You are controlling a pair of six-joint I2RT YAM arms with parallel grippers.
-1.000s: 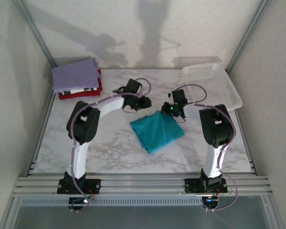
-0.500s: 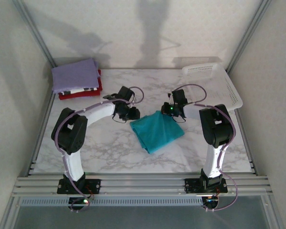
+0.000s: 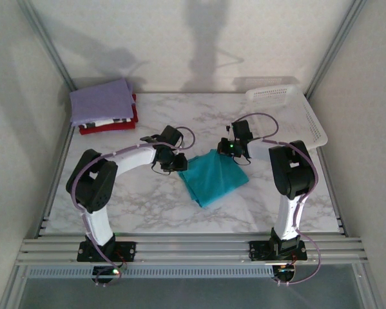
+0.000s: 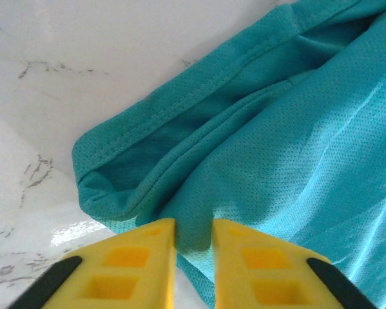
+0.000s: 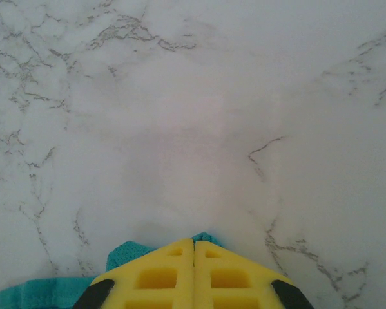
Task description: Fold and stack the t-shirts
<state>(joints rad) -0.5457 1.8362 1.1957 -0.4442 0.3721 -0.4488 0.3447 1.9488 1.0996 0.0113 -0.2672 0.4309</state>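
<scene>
Marble-look desk, pale walls all round, pretty standard setup. Starting at the left gripper: its yellow fingers are drawn nearly together, and a fold of the teal t-shirt is caught in the slim gap between them, right by the hemmed edge of the cloth. Seen from above, that grip is placed at the shirt's left corner, the one nearest the left arm. The right gripper is squeezed fully closed, fingers touching. A little tip of teal cloth is poking out at the front and more is showing to the left under the fingers, so the shirt's far right corner looks to be pinched there. Plain marble is seen past those fingertips. The shirt itself is laid roughly mid-desk between the two arms as a folded, slightly skewed rectangle, with both grippers at its far side and its near corner pointed toward the arm bases. Further out, in the far left corner of the desk, a stack of folded tees is parked: a lavender tee on top, a black-and-white patterned tee peeking out under it, and a red tee at the bottom. Over at the far right edge a white perforated basket is set, apparently tilted, well apart from the shirt.
</scene>
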